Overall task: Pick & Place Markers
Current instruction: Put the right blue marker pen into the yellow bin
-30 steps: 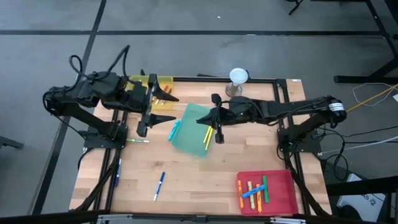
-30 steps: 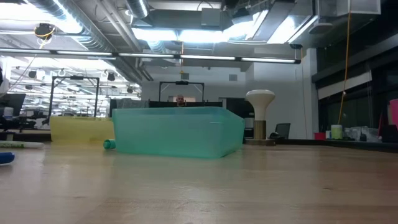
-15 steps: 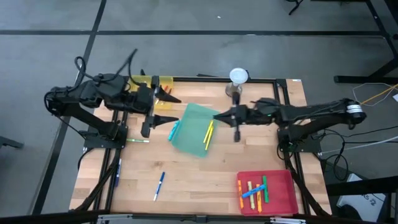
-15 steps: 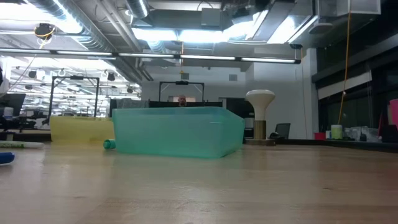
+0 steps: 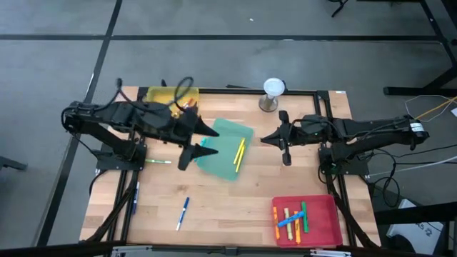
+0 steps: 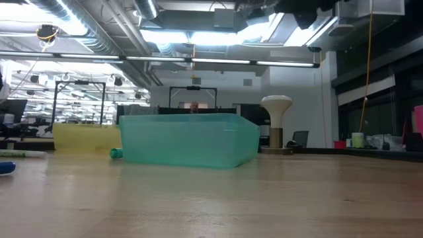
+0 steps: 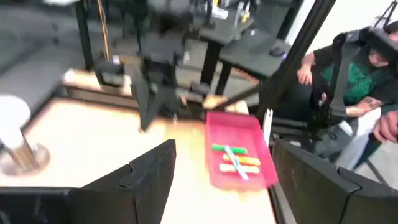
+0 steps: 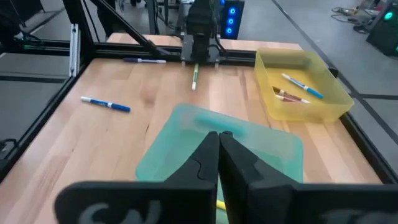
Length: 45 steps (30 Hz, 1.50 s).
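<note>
1. The left gripper (image 5: 194,140) hangs over the left edge of the green tray (image 5: 225,148), its two fingers spread wide apart with nothing between them; the left wrist view shows the same wide gap between its dark fingers (image 7: 146,171).
2. The right gripper (image 5: 285,143) is off to the right of the green tray, over bare table (image 5: 228,207), its fingers pressed together and empty; in the right wrist view the two fingers (image 8: 208,165) meet with no gap.
3. The green tray lies tilted near the middle of the table and holds yellow markers (image 5: 239,152) along its right side.
4. A teal marker (image 5: 200,150) lies against the left edge of the green tray, partly under the left gripper.
5. The yellow tray (image 5: 171,96) sits at the far left corner of the table; the right wrist view shows a blue-capped marker (image 8: 303,86) and a reddish marker (image 8: 287,95) inside it.
6. The red tray (image 5: 305,218) is at the near right corner and holds several markers (image 5: 291,218) in orange, yellow, green and blue, lying close together.
7. A blue-and-white marker (image 5: 183,213) lies alone on the near left part of the table, well apart from all trays.
8. A green marker (image 5: 158,161) lies by the left arm's base, and a dark blue marker (image 5: 136,198) rests along the left table edge.
9. A white-topped stand (image 5: 273,93) is at the far edge.
</note>
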Tool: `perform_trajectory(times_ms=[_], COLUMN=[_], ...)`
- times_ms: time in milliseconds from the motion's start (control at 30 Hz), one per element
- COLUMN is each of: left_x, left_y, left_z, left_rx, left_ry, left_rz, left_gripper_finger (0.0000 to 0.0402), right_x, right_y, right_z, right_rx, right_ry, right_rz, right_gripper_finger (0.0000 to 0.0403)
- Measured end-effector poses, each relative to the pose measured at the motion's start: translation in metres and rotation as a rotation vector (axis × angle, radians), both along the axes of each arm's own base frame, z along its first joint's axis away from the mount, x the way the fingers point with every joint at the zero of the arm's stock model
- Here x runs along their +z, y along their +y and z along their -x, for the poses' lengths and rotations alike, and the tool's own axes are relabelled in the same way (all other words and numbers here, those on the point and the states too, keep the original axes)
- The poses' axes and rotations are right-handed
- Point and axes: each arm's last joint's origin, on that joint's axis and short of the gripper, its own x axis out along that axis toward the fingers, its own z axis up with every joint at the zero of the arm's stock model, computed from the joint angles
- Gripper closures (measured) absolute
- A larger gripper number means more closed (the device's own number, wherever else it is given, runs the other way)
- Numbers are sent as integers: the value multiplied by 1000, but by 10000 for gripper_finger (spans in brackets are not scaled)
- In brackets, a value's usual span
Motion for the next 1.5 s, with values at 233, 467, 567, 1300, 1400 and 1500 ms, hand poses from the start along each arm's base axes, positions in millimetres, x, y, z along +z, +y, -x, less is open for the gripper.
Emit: perform_trajectory(times_ms=[233, 467, 567, 1300, 1400, 1500], left_x=[-23, -46, -58, -154, -170, -180], left_y=[-18, -40, -52, -123, -131, -136], left_z=[-26, -42, -45, -32, -33, -31], left_rx=[20, -28, -14, 487, 536, 558], left_ry=[125, 287, 375, 1015, 1111, 1176], left_rz=[202, 400, 436, 490, 461, 418], left_gripper_finger=[141, 141, 141, 141, 141, 141], right_x=[0, 0, 0, 0, 0, 0], right_y=[0, 0, 0, 0, 0, 0], right_z=[0, 0, 0, 0, 0, 0], right_rx=[14, 16, 16, 28, 27, 30], right_ry=[-2, -2, -2, 5, 5, 5], right_rz=[41, 47, 47, 48, 45, 43], right_gripper_finger=[391, 390, 390, 389, 389, 389])
